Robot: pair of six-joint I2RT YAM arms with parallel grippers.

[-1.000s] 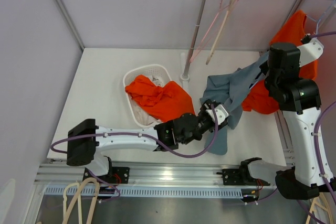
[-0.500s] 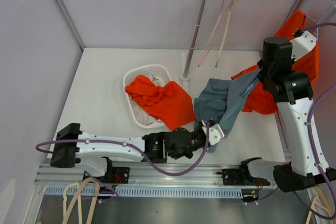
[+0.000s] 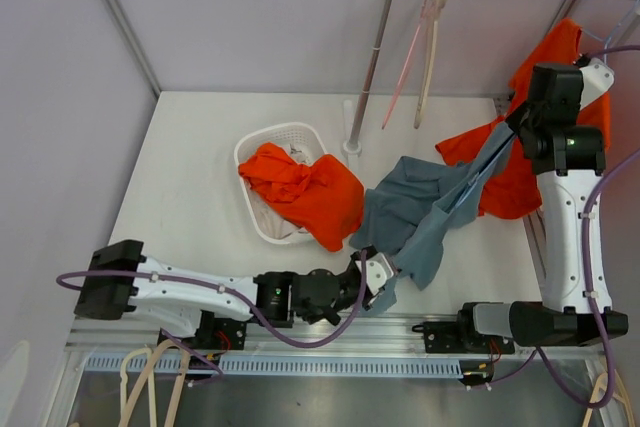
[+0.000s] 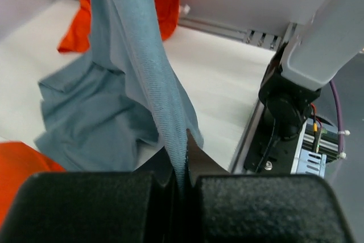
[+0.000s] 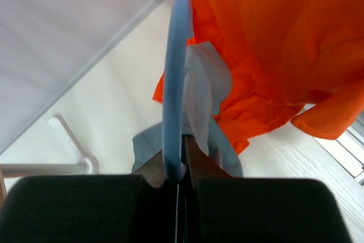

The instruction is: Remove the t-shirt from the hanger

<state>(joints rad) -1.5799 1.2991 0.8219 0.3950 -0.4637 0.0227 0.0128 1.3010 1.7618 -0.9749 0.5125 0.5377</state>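
Left gripper (image 4: 181, 177) pulls back toward its base now, clamped on the grey t-shirt (image 3: 415, 192) stretched over the table (image 3: 200, 167).
Hold your right gripper (image 5: 182, 166) pinched on the blue hanger (image 5: 173, 55); draw steadily.

The t-shirt (image 3: 410, 197) lies on the table (image 3: 200, 147), right of the basket (image 3: 283, 128).

Grey-blue t-shirt (image 3: 405, 199), light-blue hanger (image 5: 173, 66), white basket (image 3: 262, 139).

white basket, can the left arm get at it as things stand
Probably yes: the white basket sits close to the left gripper, no obstacle between. But that gripper is shut on the grey t-shirt.
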